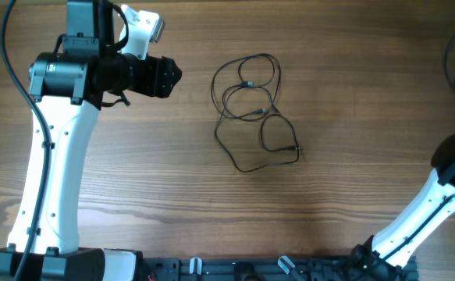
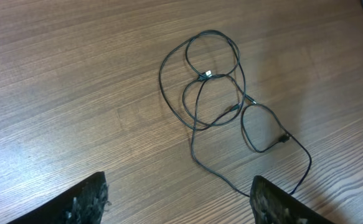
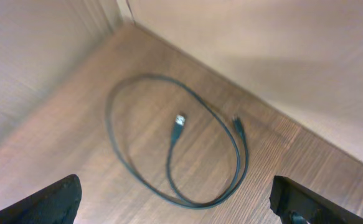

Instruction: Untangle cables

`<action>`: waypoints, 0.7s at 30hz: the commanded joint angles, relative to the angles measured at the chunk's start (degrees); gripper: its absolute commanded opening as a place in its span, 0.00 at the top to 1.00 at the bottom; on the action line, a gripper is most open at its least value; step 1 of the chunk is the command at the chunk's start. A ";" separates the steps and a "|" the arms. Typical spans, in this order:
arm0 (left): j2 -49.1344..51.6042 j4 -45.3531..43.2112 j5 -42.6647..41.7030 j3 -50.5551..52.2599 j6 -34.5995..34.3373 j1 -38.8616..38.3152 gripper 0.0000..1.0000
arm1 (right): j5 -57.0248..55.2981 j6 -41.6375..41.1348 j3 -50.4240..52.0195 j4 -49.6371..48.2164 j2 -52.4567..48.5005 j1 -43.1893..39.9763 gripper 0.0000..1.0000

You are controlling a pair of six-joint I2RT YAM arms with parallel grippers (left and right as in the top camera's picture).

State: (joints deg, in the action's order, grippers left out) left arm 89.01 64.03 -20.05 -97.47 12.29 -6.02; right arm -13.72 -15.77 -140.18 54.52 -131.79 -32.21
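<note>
A tangle of thin black cables (image 1: 256,115) lies in loose overlapping loops at the table's centre. The left wrist view shows the same loops (image 2: 206,75) ahead, with one strand running down past the right fingertip (image 2: 268,196). My left gripper (image 2: 181,202) is open and empty; from overhead it hangs (image 1: 174,76) well to the left of the tangle. In the right wrist view a separate cable (image 3: 180,120) lies in a single oval loop, both plug ends showing. Above and just short of it my right gripper (image 3: 175,205) is open, holding nothing.
The separate loop lies in the table's far right corner (image 1: 447,62), close to pale walls (image 3: 281,56) on two sides. The right arm (image 1: 430,203) rises from the front right, its gripper beyond the overhead frame. The left arm (image 1: 55,172) stands at the left.
</note>
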 commanded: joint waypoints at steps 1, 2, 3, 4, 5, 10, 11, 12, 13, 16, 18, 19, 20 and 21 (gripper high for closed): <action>-1.16 -0.15 -1.16 -0.70 -0.57 -0.26 0.23 | 0.72 -2.86 -1.88 1.90 6.36 1.46 0.01; -1.16 -0.13 -1.16 -0.70 -0.59 -0.26 0.22 | 0.74 -3.04 -1.88 2.27 7.06 1.66 0.01; -1.16 -0.09 -1.14 -0.70 -0.59 -0.26 0.22 | 0.74 -3.52 -1.88 2.84 7.96 1.95 0.01; -1.16 -0.09 -1.14 -0.70 -0.59 -0.26 0.21 | 0.83 -3.91 -1.88 3.65 9.11 2.34 0.00; -1.16 -0.11 -1.14 -0.70 -0.59 -0.24 0.20 | 1.14 -3.98 -1.88 4.35 10.01 2.67 0.01; -1.16 -0.57 -1.07 -0.70 -0.57 -0.24 0.18 | 4.59 -3.91 -1.88 9.73 13.81 4.39 0.01; -1.16 -0.72 -1.07 -0.70 -0.57 -0.24 0.18 | 5.35 -3.72 -1.88 10.86 14.14 4.70 0.00; -1.16 -1.03 -0.92 -0.70 -0.57 -0.24 0.18 | 6.05 -3.67 -1.88 12.44 14.71 5.14 0.00; -1.16 -1.29 -0.92 -0.70 -0.57 -0.26 0.18 | 6.60 -3.45 -1.88 13.86 15.10 5.60 0.01; -1.16 -1.92 -0.94 -0.70 -0.57 -0.26 0.18 | 9.60 -1.57 -1.88 17.27 16.50 7.30 0.00; -1.16 -1.88 -0.92 -0.70 -0.55 -0.24 0.18 | 10.45 -1.40 -1.88 18.69 17.49 8.39 0.01; -1.16 -1.86 -0.92 -0.70 -0.57 -0.24 0.19 | 10.43 -1.27 -1.88 19.63 18.21 9.22 0.01; -1.16 -1.88 -0.92 -0.70 -0.55 -0.26 0.19 | 10.47 -1.33 -1.88 20.50 18.99 10.01 0.01; -1.16 -2.01 -0.92 -0.70 -0.55 -0.26 0.19 | 10.45 -1.20 -1.88 21.07 19.52 10.47 0.00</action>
State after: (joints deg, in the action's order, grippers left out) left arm 88.97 62.46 -20.05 -97.47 12.08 -6.00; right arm -5.54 -17.93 -141.14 74.06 -116.51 -23.81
